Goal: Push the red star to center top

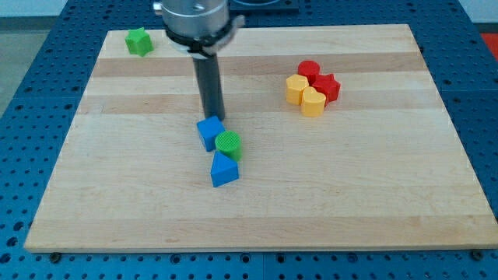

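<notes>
The red star [327,86] lies at the view's right of the board, in a tight cluster with a red cylinder [309,70] above-left of it and two yellow blocks [296,88] [313,101] to its left. My tip [213,116] rests near the board's middle, just above the blue cube [208,131] and far to the left of the red star. The rod rises from the tip toward the view's top.
A green cylinder [229,145] sits right of the blue cube, and a blue triangular block [224,169] lies below it. A green star-like block [139,41] sits at the top left corner of the wooden board [373,179].
</notes>
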